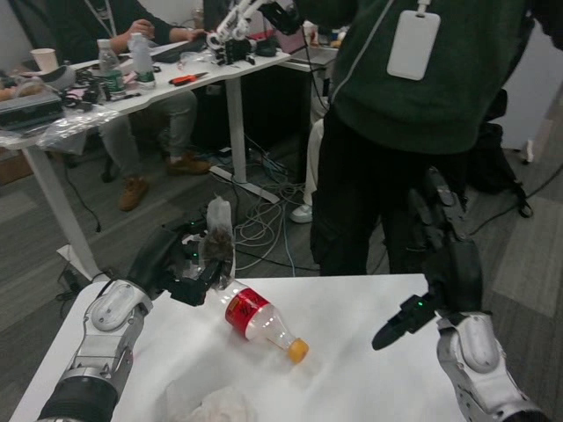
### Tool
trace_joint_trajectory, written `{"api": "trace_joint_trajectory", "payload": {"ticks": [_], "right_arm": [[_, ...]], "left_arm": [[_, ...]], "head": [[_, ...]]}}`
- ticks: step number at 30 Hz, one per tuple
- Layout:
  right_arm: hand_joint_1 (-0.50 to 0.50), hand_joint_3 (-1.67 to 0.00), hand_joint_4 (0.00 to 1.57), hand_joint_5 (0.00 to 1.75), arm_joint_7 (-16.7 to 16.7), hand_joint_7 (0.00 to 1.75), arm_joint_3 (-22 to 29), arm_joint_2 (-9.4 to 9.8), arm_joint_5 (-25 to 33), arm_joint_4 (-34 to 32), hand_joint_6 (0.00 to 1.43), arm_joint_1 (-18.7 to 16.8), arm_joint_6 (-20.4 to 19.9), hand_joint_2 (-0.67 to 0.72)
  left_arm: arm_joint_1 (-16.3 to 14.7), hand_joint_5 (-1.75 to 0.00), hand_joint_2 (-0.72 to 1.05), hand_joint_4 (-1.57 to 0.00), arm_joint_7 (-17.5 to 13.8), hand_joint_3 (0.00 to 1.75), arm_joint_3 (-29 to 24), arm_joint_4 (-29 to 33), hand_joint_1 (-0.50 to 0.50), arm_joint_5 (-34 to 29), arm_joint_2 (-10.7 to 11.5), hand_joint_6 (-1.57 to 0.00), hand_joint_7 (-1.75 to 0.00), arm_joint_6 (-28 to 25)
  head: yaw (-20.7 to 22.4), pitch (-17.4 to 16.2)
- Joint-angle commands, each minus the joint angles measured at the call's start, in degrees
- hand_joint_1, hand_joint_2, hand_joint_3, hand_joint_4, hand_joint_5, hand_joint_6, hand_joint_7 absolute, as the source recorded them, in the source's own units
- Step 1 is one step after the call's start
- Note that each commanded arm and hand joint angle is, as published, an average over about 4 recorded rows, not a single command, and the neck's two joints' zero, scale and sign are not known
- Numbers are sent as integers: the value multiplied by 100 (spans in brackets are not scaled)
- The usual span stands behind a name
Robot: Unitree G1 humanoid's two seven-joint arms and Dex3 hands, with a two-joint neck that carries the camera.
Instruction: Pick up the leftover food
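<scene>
My left hand (180, 264) holds a clear plastic bag with dark leftover food (217, 239) in it, lifted above the far left corner of the white table (352, 369). The bag's twisted top stands upright above the fingers. A plastic bottle (255, 321) with a red label and orange cap lies on the table just right of that hand. A crumpled white wrapper (215, 406) lies at the near edge. My right hand (406, 320) hovers over the table's right side, fingers pointing up, holding nothing.
A person in a dark green top (413, 132) stands right behind the table's far edge. Another person sits at a cluttered desk (132, 88) at the back left. Cables (264, 220) lie on the floor beyond the table.
</scene>
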State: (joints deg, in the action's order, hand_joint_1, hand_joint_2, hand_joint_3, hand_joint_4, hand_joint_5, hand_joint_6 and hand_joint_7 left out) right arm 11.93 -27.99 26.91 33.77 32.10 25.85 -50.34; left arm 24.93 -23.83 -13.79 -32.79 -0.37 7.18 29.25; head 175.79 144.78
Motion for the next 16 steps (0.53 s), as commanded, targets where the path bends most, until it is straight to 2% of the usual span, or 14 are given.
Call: {"api": "trace_joint_trajectory", "payload": {"ticks": [1,4,8,13,16], "right_arm": [[-42,0,0,0,-131,0,-51,-19,2,-116,0,173,154,72],[-42,0,0,0,-248,0,-88,-32,-11,-187,0,245,266,72],[-40,0,0,0,-428,0,-93,-37,-37,-336,0,285,477,72],[-41,0,0,0,-555,0,-135,-24,-40,-411,0,353,618,72],[-40,0,0,0,-560,0,-181,-22,-37,-398,0,410,622,72]], "left_arm": [[258,-144,60,-142,181,148,115,-529,-50,-218,31,-134,-161,307],[434,-144,60,-142,282,148,131,-970,-50,-358,11,-136,-161,560],[645,-146,60,-142,410,148,113,-1524,-50,-688,-68,-136,-161,1078],[774,-154,60,-140,502,151,85,-1715,-50,-910,-94,-136,-161,1535],[782,-154,60,-138,710,148,37,-1736,-50,-1132,-109,-134,-163,1850]], "head": [[-257,-64],[-386,-94],[-282,10],[-178,148],[-79,264]]}}
